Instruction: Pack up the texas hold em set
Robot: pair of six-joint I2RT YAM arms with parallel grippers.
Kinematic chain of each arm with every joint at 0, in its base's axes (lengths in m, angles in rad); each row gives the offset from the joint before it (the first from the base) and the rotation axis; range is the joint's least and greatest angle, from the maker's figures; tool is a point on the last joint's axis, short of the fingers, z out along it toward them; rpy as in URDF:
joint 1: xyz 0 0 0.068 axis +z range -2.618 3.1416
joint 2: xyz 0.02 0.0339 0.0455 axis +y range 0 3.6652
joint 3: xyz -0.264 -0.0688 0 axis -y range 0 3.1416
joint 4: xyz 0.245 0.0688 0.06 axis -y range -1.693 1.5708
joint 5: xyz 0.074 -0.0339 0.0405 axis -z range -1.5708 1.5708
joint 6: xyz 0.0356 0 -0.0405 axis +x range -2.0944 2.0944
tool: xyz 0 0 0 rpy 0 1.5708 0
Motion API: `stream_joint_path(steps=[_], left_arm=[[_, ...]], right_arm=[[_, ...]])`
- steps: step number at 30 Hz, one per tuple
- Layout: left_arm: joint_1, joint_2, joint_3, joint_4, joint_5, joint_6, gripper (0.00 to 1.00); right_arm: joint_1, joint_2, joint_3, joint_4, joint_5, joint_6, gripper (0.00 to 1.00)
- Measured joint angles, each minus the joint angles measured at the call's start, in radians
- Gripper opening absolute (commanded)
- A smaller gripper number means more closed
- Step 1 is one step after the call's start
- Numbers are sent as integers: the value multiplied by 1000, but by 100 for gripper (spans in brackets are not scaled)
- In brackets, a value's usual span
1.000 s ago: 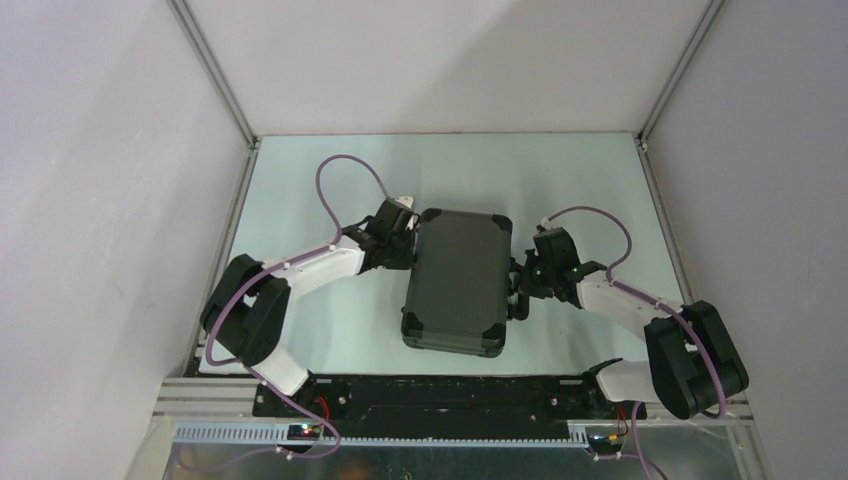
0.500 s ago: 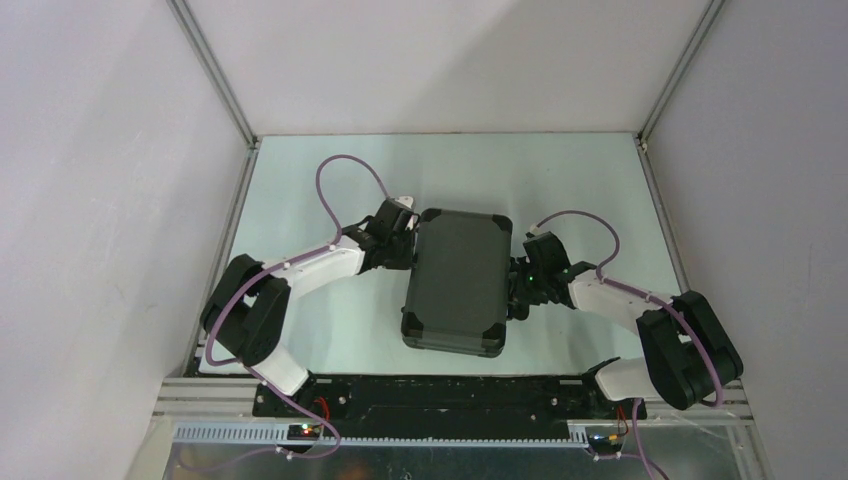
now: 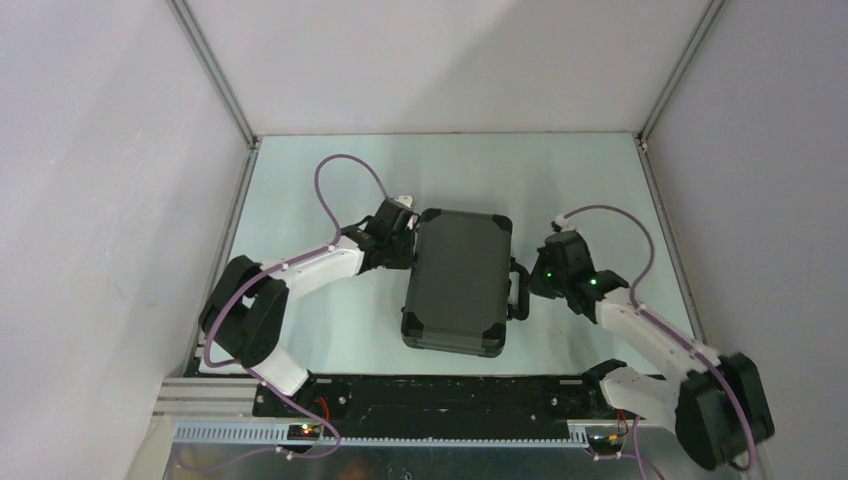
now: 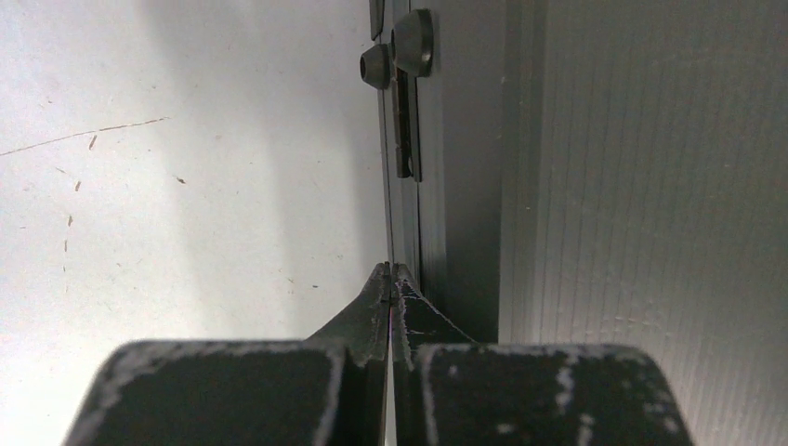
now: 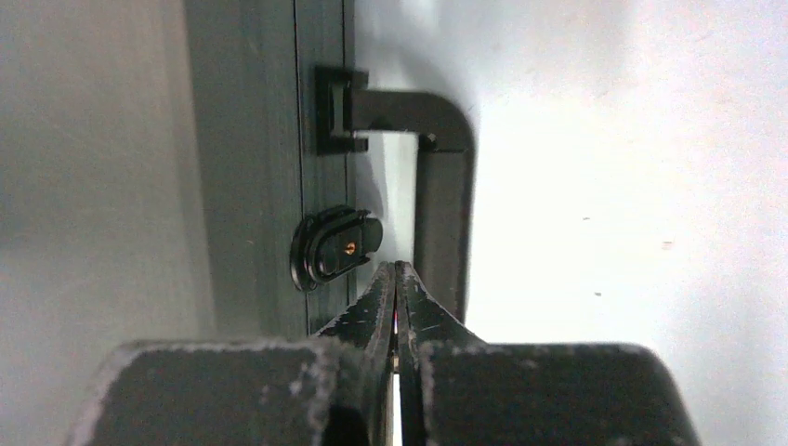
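The briefcase (image 3: 458, 282) lay flat and closed at the centre of the table (image 3: 330, 180), with its contents hidden. The left gripper (image 4: 390, 279) was clenched on nothing. Its tips met the seam on the hinge (image 4: 405, 130) side. The right gripper (image 5: 396, 274) was also clenched and empty, with its tips just beside the latch (image 5: 334, 246) and in front of the handle (image 5: 444, 186). Contact there could not be confirmed.

Hazards:
- The narrow, pinched tips could skid off the rounded, glossy latch, leaving it unfastened.
- A sideways push could slide the case across the smooth, pale table if the left-hand brace slipped along the seam.
- A tip could catch under the handle and tilt or drag the case.
- An unlatched lid could open when the case was lifted.

Materials: the shell was dark grey with fine ribbing and black corner caps. The handle was a squared, matte black plastic loop. The gripper fingers were black, scuffed and tapered to a thin edge.
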Motion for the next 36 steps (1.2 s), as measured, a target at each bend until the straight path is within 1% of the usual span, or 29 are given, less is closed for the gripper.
stream_joint_path(steps=[2,4,6,7,8,9,10,11,12,13,14,15,16,17,18,19,20,21,23,26,30,36], left_arm=[[0,-11,0,0,-2,-5,0],[0,-38,0,-2,-5,-19,0],[0,-80,-1,-4,-17,-32,6],[0,-108,-3,-6,-26,-39,16],[1,-140,-6,-8,-35,-45,29],[0,-179,-13,-7,-53,-53,34],[0,-219,-20,-13,-72,-57,44],[0,-257,-29,-17,-88,-59,50],[0,-299,-42,-20,-109,-64,58],[0,-351,-61,-26,-130,-72,60],[1,-399,-80,-35,-151,-73,67],[1,-451,-102,-45,-170,-78,72],[1,-494,-122,-56,-186,-80,81],[1,-530,-139,-64,-200,-80,86],[1,-578,-165,-79,-218,-87,92],[1,-620,-184,-97,-236,-90,94],[1,-648,-200,-108,-249,-89,98],[1,-689,-220,-124,-267,-96,99],[1,-761,-253,-159,-303,-101,99],[1,-868,-288,-220,-370,-114,100],[1,-967,-303,-285,-439,-142,100],[1,-1020,-308,-329,-501,-177,100]], right_arm=[[-24,-85,0,-18,34,0,1],[-42,-150,0,-36,67,1,7],[-49,-201,0,-55,89,4,16],[-50,-222,0,-63,97,5,23],[-51,-240,0,-71,102,7,25],[-51,-258,0,-79,105,7,32],[-51,-272,0,-87,108,5,36],[-51,-291,0,-96,107,5,44],[-51,-312,-2,-102,106,3,48],[-51,-333,-4,-110,104,1,53],[-51,-351,-6,-115,102,1,56],[-51,-372,-8,-121,98,-2,61],[-51,-395,-11,-130,98,-2,64],[-51,-421,-16,-141,95,-3,71],[-51,-444,-18,-154,95,0,76],[-51,-468,-21,-166,93,2,86],[-51,-486,-24,-174,94,6,91],[-51,-511,-29,-185,95,10,97],[-51,-558,-42,-206,99,24,99],[-47,-621,-61,-230,107,50,100],[-44,-670,-64,-262,150,92,100],[-43,-719,-72,-292,228,130,100]])
